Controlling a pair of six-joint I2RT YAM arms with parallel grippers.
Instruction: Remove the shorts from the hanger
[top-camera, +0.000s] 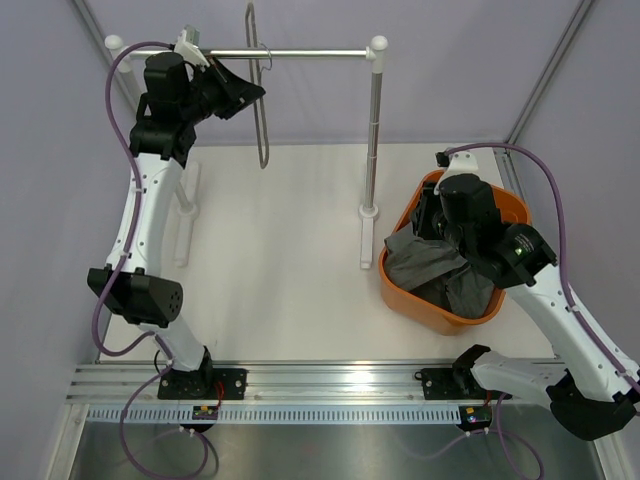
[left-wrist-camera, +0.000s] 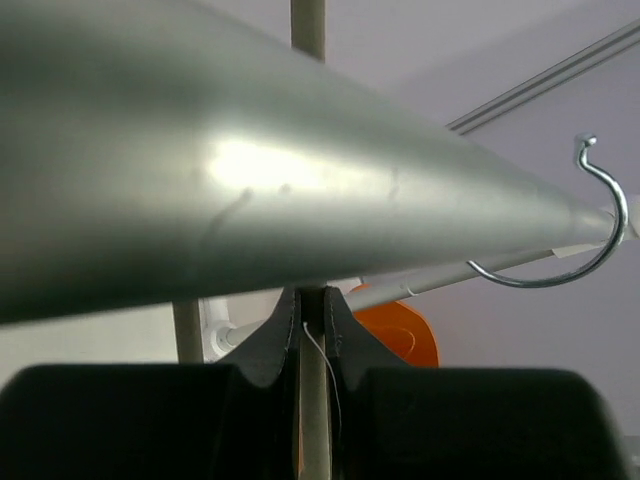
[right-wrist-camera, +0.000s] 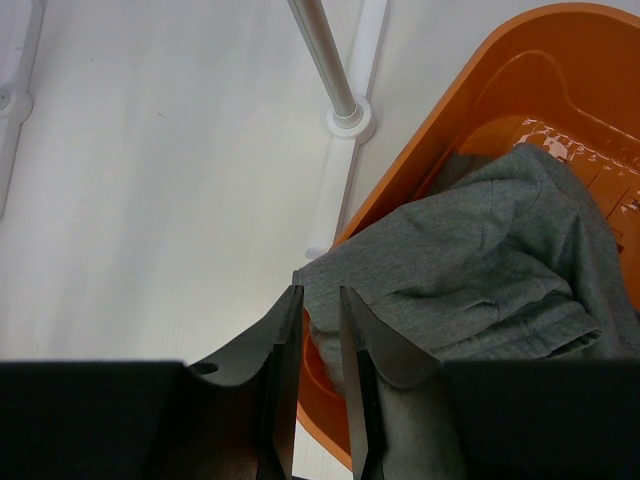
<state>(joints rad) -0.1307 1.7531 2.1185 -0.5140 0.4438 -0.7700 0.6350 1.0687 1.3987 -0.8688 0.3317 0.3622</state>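
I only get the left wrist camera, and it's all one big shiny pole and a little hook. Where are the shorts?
Observer: The grey shorts are lying in an orange tub, over on the right of the top view.
Operator: Is anything on the hanger?
Observer: No, the hanger hangs bare from the rail.
Operator: What's the other gripper doing?
Observer: The right gripper is over the tub's rim, its jaws a little apart, next to a corner of the shorts.
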